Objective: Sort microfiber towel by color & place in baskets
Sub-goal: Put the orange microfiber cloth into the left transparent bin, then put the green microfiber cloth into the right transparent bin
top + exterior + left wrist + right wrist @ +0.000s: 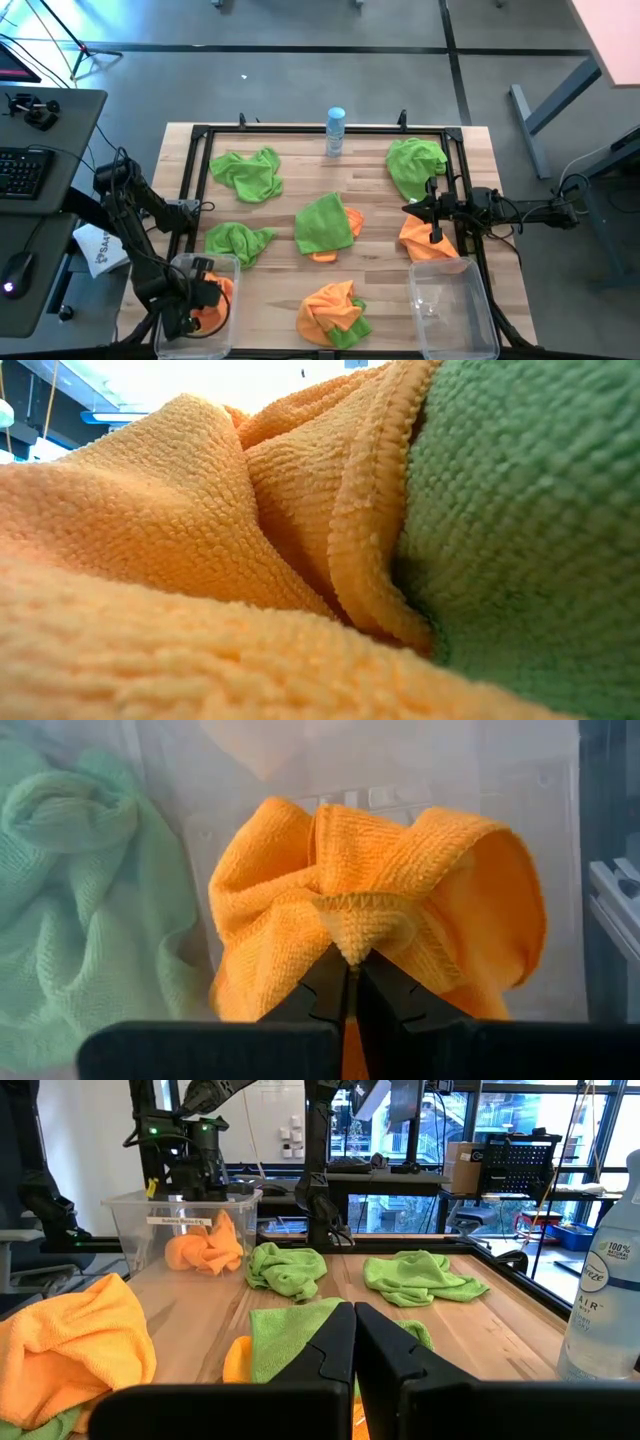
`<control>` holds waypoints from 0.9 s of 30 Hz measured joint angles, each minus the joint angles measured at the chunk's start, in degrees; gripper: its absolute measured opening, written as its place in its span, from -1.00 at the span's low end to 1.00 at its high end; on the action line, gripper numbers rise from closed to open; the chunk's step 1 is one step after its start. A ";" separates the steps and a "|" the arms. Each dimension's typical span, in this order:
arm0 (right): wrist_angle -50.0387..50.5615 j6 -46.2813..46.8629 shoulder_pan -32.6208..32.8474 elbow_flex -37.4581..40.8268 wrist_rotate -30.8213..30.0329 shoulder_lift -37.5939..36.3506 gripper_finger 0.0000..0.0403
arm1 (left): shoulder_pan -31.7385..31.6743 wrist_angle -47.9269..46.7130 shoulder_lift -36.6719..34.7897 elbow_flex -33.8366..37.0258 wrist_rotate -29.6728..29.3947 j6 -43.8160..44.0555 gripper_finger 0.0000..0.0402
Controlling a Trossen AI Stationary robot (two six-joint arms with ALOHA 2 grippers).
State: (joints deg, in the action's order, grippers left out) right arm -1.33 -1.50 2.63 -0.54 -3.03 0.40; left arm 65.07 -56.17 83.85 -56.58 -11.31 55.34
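The left gripper (352,960) pinched an orange towel (380,900) over the left tub (178,268); it should release only once low inside, while the right gripper (354,1330) waited shut

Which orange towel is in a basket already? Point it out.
The orange towel pinched by the left gripper inside the near-left basket. The other orange ones lie on the table; the right basket holds no towel.

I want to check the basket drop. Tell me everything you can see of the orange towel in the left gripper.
The orange towel is soft looped microfiber with a stitched hem, bunched into folds. The left gripper pinches one fold at the hem, fingers nearly closed. It hangs inside the clear left basket, at the table's front left corner.
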 joint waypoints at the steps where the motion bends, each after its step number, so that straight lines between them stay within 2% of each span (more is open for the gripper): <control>1: -0.02 0.00 -0.02 0.00 0.02 0.00 -1.00 | -0.15 -0.01 0.00 0.00 0.01 0.01 -0.91; 5: -0.02 0.00 -0.01 0.01 0.01 0.00 -1.00 | -0.62 0.10 0.00 0.00 1.30 0.08 -0.77; 11: -0.01 0.00 -0.01 0.00 0.01 0.00 -1.00 | -1.81 -0.57 -0.55 -2.41 8.14 -1.98 -0.58; 14: -0.01 0.00 -0.02 0.02 0.01 0.00 -1.00 | -2.05 -2.08 -1.81 -4.56 8.97 -2.98 -0.56; 22: -0.01 0.00 -0.02 0.00 0.02 0.00 -1.00 | -2.12 -13.86 -6.32 -10.79 7.19 -2.96 -0.56; 27: -0.02 0.00 0.00 0.02 0.00 0.00 -1.00 | -2.12 -14.53 -10.40 -12.10 7.78 -2.05 -0.56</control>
State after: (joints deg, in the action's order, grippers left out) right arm -1.34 -1.50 2.63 -0.52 -3.02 0.40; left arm 62.96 -70.70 73.46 -68.68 -3.53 53.29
